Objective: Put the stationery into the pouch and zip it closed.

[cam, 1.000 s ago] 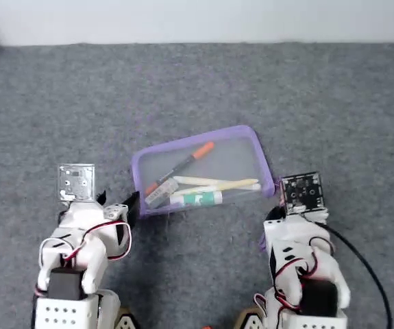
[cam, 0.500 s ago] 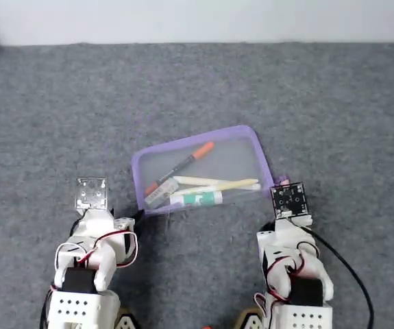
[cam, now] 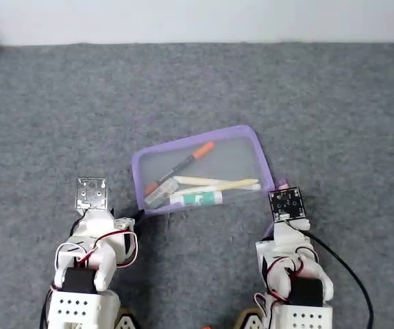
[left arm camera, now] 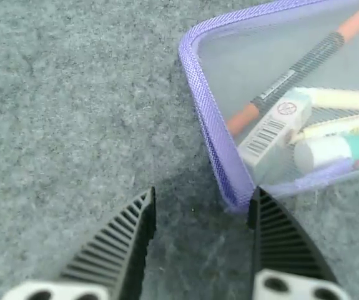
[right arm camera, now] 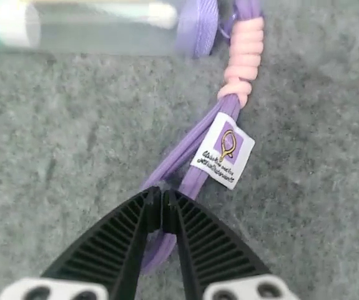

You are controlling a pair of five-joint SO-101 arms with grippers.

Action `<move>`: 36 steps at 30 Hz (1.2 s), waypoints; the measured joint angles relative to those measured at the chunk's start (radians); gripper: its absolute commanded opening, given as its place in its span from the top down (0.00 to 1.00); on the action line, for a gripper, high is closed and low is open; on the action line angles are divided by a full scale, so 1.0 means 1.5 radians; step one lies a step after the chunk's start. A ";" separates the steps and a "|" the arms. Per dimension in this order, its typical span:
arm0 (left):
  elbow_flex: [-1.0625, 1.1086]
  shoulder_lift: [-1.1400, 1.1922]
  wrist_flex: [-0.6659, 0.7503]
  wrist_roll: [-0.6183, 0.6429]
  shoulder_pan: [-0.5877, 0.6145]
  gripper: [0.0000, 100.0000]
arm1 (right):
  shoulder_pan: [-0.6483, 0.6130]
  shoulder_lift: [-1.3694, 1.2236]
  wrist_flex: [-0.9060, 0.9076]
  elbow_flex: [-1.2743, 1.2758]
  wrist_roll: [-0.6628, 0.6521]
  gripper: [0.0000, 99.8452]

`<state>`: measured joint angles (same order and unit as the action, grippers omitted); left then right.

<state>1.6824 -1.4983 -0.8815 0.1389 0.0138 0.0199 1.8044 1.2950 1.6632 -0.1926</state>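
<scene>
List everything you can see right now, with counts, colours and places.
pouch: one, clear with purple edging, mid-mat.
pen: one, black with orange ends, inside pouch.
cream pens: two, inside pouch.
tube: one, white and teal, inside pouch.
eraser: one, white, inside pouch.
strap: one, purple with pink coil, at pouch's corner.
mat: one, grey, under everything.
left arm: one, white, jaws open beside pouch's corner.
right arm: one, white, jaws shut on strap.

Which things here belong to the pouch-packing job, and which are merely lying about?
Job: purple pouch; orange-tipped pen; cream pens; teal-labelled tube; barcoded white stick; purple strap, pinched by the right gripper; open left gripper.
Merely there: grey carpet; black cable.
</scene>
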 measured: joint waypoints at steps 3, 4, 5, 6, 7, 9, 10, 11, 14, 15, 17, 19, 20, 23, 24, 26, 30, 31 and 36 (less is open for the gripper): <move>0.000 0.000 0.000 -0.001 0.002 0.76 | 0.000 0.000 0.005 0.000 0.000 0.99; 0.000 0.000 0.000 0.002 0.009 0.76 | 0.000 0.000 0.005 0.000 0.000 0.99; 0.000 0.000 0.000 0.012 0.020 0.76 | 0.000 0.000 0.005 0.000 0.000 0.99; 0.000 0.000 0.000 0.028 0.036 0.76 | 0.000 0.000 0.005 0.000 0.000 0.99; 0.000 0.000 0.000 0.047 0.048 0.76 | 0.000 0.000 0.006 0.000 0.000 0.99; 0.000 0.000 0.000 0.090 0.080 0.76 | 0.000 0.000 0.006 0.000 0.000 0.99; 0.000 0.000 0.000 0.110 0.090 0.76 | 0.000 0.000 0.006 0.000 0.000 0.99; 0.000 0.000 0.000 0.116 0.091 0.76 | 0.000 0.000 0.006 0.000 0.000 0.99; 0.000 0.000 0.000 0.116 0.072 0.76 | 0.000 0.000 0.006 0.000 0.000 0.99; 0.000 0.000 0.000 0.116 0.057 0.76 | 0.000 0.000 0.006 0.000 0.000 0.99; 0.000 0.000 0.000 0.116 0.034 0.76 | 0.000 0.000 0.006 0.000 0.000 0.99; 0.000 0.000 0.000 0.116 0.013 0.76 | 0.000 0.000 0.006 0.000 0.000 0.99; 0.000 0.000 0.000 0.116 0.010 0.77 | 0.000 0.000 0.006 0.000 0.000 0.99; 0.000 0.000 -0.013 0.116 0.002 0.80 | 0.000 0.000 0.006 0.000 0.000 0.99; 0.000 0.000 -0.032 0.116 -0.001 0.83 | 0.000 0.000 0.006 0.000 0.000 0.99; 0.000 0.000 -0.084 0.117 -0.001 0.88 | 0.000 0.000 0.006 0.000 0.000 0.99; -0.002 0.000 -0.165 0.116 0.002 0.91 | 0.000 0.000 0.006 0.000 0.000 0.99; -0.003 0.000 -0.168 0.116 0.000 0.91 | 0.000 0.000 0.006 0.000 0.000 0.99; -0.003 0.000 -0.176 0.117 -0.002 0.93 | 0.000 0.000 0.006 0.000 0.000 0.99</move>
<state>1.6778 -1.4983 -1.1454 0.3138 0.0107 0.0199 1.8044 1.3042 1.6632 -0.1926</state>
